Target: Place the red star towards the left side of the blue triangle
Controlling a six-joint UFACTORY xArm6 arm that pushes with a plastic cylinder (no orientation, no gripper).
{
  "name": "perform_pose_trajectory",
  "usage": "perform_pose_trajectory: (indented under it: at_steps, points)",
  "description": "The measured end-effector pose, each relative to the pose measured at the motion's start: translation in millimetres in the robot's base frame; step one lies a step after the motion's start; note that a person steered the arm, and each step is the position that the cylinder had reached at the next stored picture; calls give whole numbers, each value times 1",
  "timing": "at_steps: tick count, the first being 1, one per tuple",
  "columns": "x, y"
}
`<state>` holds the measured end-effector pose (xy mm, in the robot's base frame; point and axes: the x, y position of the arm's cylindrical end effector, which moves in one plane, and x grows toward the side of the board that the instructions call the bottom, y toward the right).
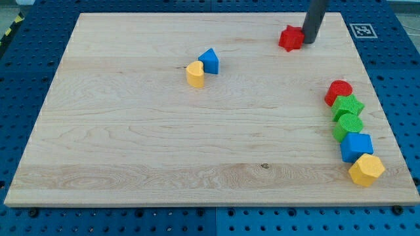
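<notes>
The red star (290, 38) lies near the top of the wooden board (131, 144), right of centre. My tip (308, 42) is the lower end of a dark rod and touches the star's right side. The blue triangle (209, 60) sits left of the star, near the middle top of the board. A yellow heart-shaped block (195, 75) touches the triangle's lower left side.
Along the board's right edge stands a column of blocks: a red cylinder (338, 92), two green blocks (348, 106) (348, 126), a blue block (356, 146) and a yellow hexagon (366, 170). A printed marker (361, 29) sits at the top right corner.
</notes>
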<state>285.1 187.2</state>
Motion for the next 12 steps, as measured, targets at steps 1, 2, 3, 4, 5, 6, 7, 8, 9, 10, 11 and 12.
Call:
perform_pose_trajectory:
  at_steps: [1, 2, 3, 4, 5, 6, 7, 8, 9, 10, 11, 12]
  points:
    - [0, -35]
    - [0, -65]
    - [1, -104]
    - [1, -142]
    - [1, -157]
    - [1, -164]
    - [0, -164]
    - [-28, -138]
    - [-32, -156]
    - [-28, -179]
    - [-16, -180]
    - [-4, -182]
